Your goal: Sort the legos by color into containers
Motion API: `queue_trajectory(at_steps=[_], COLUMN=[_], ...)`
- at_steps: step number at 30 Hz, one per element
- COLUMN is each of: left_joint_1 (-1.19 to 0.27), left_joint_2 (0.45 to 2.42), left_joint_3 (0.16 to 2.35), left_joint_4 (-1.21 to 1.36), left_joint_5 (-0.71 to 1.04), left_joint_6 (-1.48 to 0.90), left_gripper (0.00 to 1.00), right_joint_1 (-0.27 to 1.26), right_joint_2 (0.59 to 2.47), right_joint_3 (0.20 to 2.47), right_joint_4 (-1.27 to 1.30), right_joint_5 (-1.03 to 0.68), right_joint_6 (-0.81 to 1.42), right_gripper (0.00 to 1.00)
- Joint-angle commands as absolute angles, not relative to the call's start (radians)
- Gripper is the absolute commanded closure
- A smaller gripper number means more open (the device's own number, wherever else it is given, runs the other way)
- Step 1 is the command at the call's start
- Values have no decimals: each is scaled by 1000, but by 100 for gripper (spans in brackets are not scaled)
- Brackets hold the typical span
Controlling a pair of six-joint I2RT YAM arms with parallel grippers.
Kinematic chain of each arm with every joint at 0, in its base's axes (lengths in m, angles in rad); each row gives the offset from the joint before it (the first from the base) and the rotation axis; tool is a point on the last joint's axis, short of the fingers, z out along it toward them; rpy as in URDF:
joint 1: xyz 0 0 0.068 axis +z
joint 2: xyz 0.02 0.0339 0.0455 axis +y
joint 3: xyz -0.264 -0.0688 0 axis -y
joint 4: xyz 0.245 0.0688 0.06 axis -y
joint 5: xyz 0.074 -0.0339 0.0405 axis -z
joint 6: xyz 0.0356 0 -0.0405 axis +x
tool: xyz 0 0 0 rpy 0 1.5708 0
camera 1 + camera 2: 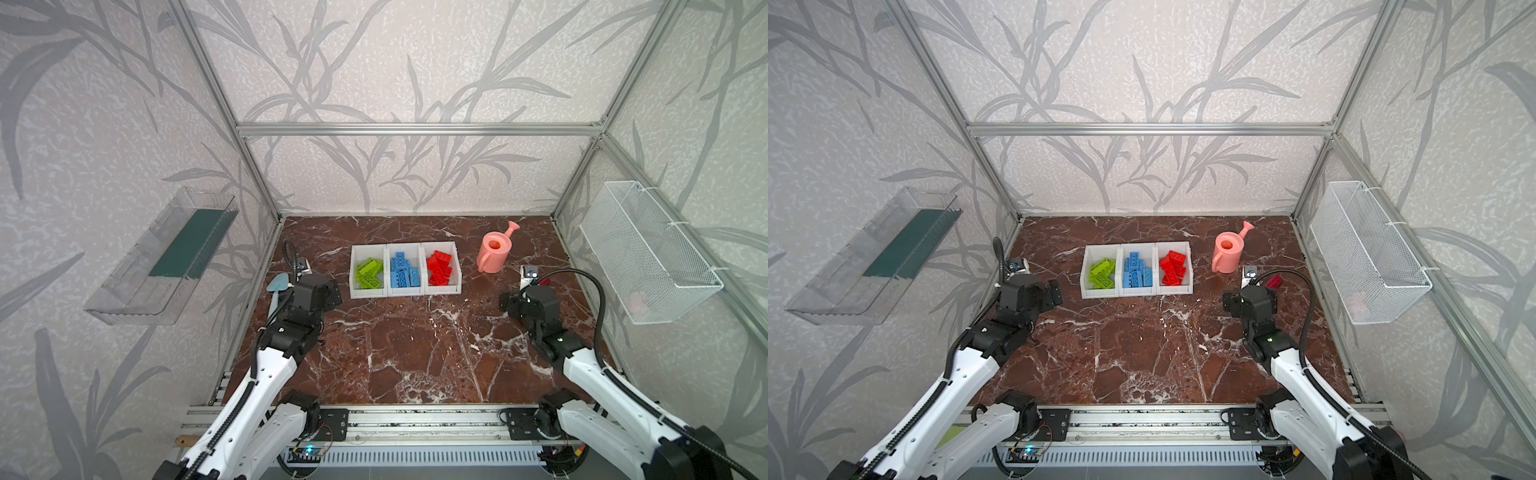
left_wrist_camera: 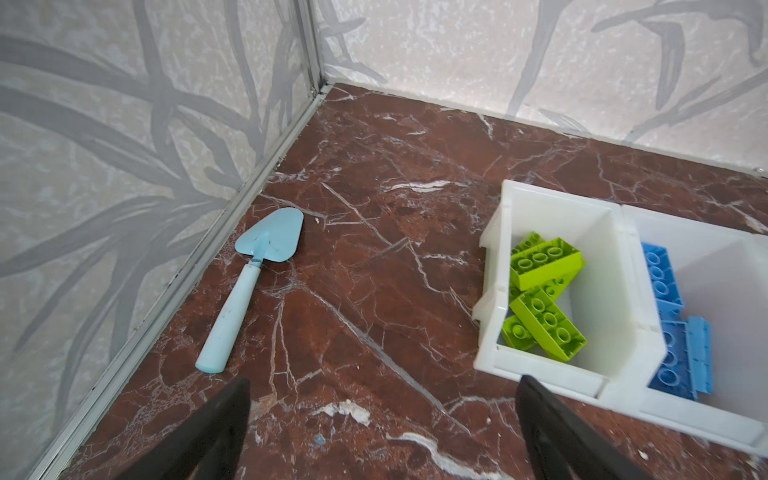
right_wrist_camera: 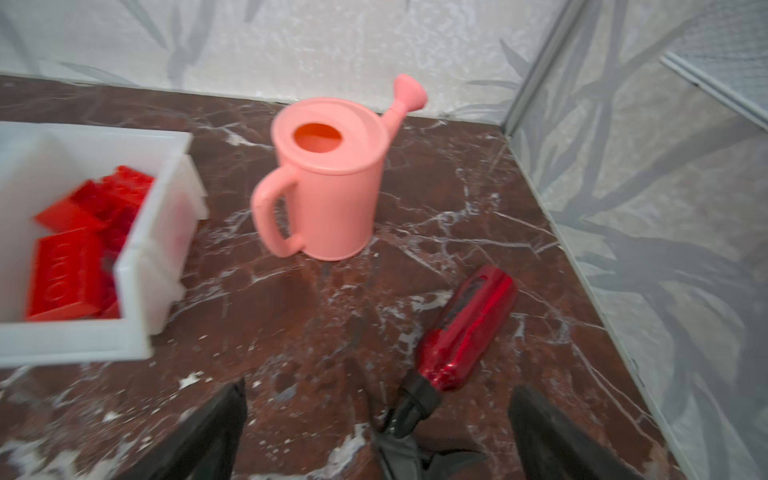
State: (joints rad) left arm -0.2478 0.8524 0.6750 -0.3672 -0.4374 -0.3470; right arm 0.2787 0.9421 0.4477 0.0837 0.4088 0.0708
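**All bricks look binned**

My left gripper (image 2: 382, 380) and right gripper (image 3: 380, 385) hang spread and empty, either side of the containers (image 1: 405, 291). The legos (image 1: 402, 272) lie inside, grouped green, blue, red. They look light, rigid and slick; I'd pinch the long flat sides.

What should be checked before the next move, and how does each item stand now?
1. Containers each hold one colour, lime legos, blue legos, red legos: ok.
2. No loose legos on the table: ok, none seen in any view.
3. Left gripper open and empty: ok.
4. Right gripper open and empty: ok.
5. Right gripper clear of the dark red piece lying just ahead of it: ok.
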Motion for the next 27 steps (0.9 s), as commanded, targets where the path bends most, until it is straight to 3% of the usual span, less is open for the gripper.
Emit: queue_trajectory(at_steps=[1,4,16,21,27], left_joint_1=[-141,-40,36,53,88], left_joint_2=[917,1059,1468,1573,1616], left_joint_3=[633,645,642,707,760], left_joint_4=[-165,-166,230,301,247], left_joint_5=[-466,-386,-265,-221,-79], left_joint_6=[-287,-270,-172,-143,-127], left_gripper=[1,1,1,1,5], right_joint_1=[233,203,106,79,75], right_joint_2=[1020,1088,1361,1440,1491], right_joint_3=[475,453,377,484,466], right_joint_4=[208,294,694,588,696], right_joint_5=[453,456,393,337,252], right_joint_6=[25,13,17,67,57], right_gripper=[1,1,1,1,1])
